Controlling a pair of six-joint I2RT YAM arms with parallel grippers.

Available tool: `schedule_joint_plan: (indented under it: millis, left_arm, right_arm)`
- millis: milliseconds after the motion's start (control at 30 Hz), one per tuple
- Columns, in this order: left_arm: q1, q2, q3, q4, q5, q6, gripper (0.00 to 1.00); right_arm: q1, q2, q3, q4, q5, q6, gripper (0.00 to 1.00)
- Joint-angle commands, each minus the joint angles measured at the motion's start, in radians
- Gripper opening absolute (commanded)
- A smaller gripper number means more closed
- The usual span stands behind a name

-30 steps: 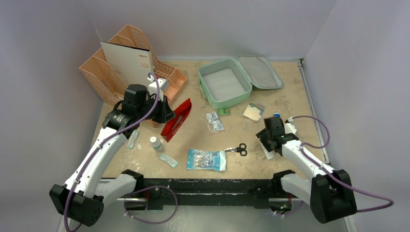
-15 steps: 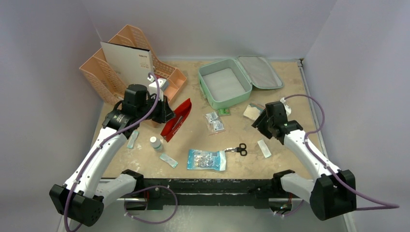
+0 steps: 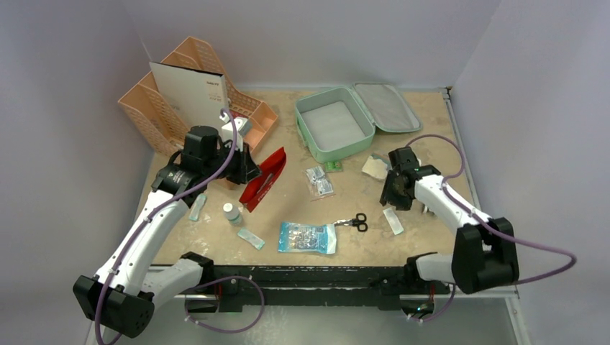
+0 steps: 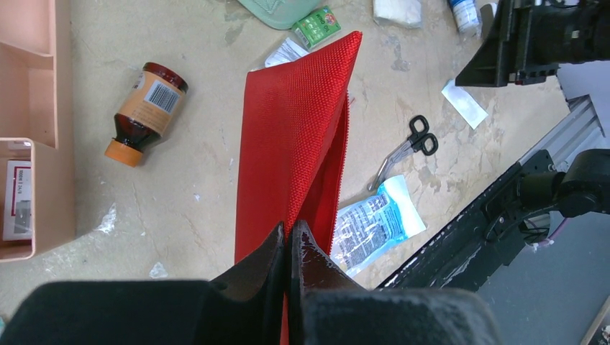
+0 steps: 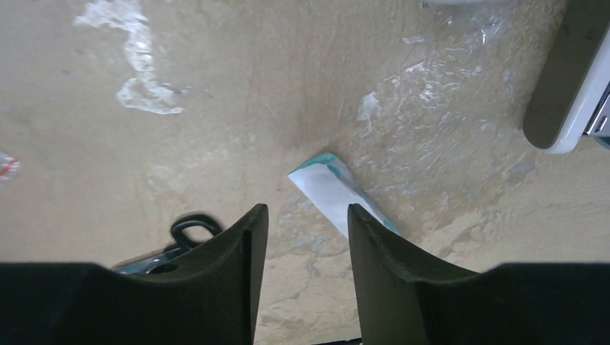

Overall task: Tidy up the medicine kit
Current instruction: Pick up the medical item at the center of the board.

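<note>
Though open, medicine kit (image 3: 344, 146) (pale lining (image 3: 332, 123) inside); white card (image 3: 188, 90) in peach organizer (image 3: 147, 118).

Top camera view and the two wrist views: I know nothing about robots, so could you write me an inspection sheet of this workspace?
Surface: beige table, worn and stained.
Job's things: medicine kit lying open at the back, its tray empty.
Clutter: scissors, blue pack, white bottle, brown bottle on its side, small sachets, peach organizer at back left.
Grippers: left jaws shut on the red pouch; right jaws open and empty above a white sachet.
Cables: purple cable on the right arm, another on the left.
Surroundings: plain grey walls; nothing else seen.
</note>
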Motion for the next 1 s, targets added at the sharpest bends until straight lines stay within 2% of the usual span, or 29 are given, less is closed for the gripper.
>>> schedule_joint_plan:
  millis: [0, 200, 433, 467, 500, 567, 733, 767, 800, 967]
  left_arm:
    - [-0.004, -0.012, 0.0, 0.048, 0.028, 0.012, 0.0]
    - [-0.004, -0.017, 0.001, 0.048, 0.019, 0.013, 0.0]
    - [-0.004, -0.011, 0.004, 0.044, 0.015, 0.015, 0.0]
    - [-0.004, -0.012, 0.004, 0.044, 0.013, 0.015, 0.0]
    - [-0.004, -0.012, 0.004, 0.044, 0.011, 0.015, 0.0]
    - [-0.004, -0.014, 0.004, 0.044, 0.011, 0.015, 0.0]
    - [-0.004, -0.013, 0.002, 0.044, 0.011, 0.015, 0.0]
    - [-0.004, -0.012, 0.002, 0.044, 0.012, 0.015, 0.0]
    - [-0.004, -0.012, 0.002, 0.044, 0.012, 0.014, 0.0]
    - [-0.004, -0.011, 0.002, 0.047, 0.017, 0.014, 0.0]
  right_arm:
    - [-0.029, 0.064, 0.006, -0.018, -0.024, -0.112, 0.46]
    - [-0.105, 0.151, 0.029, -0.01, -0.128, -0.141, 0.43]
    - [-0.125, 0.217, 0.045, -0.005, -0.17, -0.141, 0.43]
    - [-0.13, 0.234, 0.05, -0.005, -0.188, -0.18, 0.42]
    - [-0.13, 0.247, 0.053, -0.007, -0.196, -0.208, 0.31]
    - [-0.131, 0.265, 0.057, -0.005, -0.197, -0.212, 0.23]
    - [-0.131, 0.254, 0.062, 0.01, -0.176, -0.212, 0.23]
    - [-0.131, 0.241, 0.063, 0.015, -0.189, -0.218, 0.19]
    - [-0.131, 0.228, 0.065, 0.017, -0.199, -0.222, 0.0]
    - [-0.13, 0.155, 0.084, 0.046, -0.178, -0.232, 0.0]
